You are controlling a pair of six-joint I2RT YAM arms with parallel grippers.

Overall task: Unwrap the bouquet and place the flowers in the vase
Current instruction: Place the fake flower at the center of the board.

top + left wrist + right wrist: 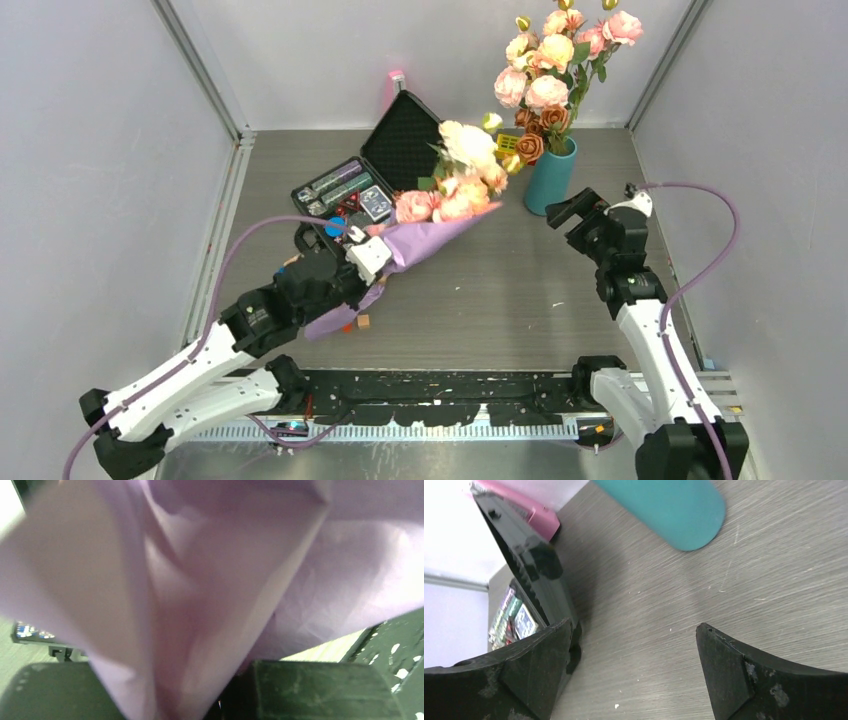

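**Bouquet held aloft by its wrapped tail, spare arm waiting beside the vase**

Toward the left edge of the tabletop, the left gripper is clenched on the narrow lower end of the bouquet. Its wrist view is filled with lilac paper running down between its dark fingers. The grip sits low on the wrap, probably so that the upper paper and the flower heads stay free for the other arm to work on. The bundle is raised off the surface and slanted, tail toward the near-left and heads toward the far-right. That aims it at the vase and keeps it clear of the open black case near the far edge, left of centre.

The flowers stand out of the top of the paper, above the middle of the tabletop and just left of the vase. The wrap is not yet off; no ribbon can be made out.

The teal vase stands upright near the far edge, right of centre. It already carries a bunch of large roses, so the new stems will likely need a gap beside them.

Just right of the vase, the right gripper hangs with its jaws spread wide and nothing between them. It faces the bouquet's head, seemingly posted there to take hold of the paper.
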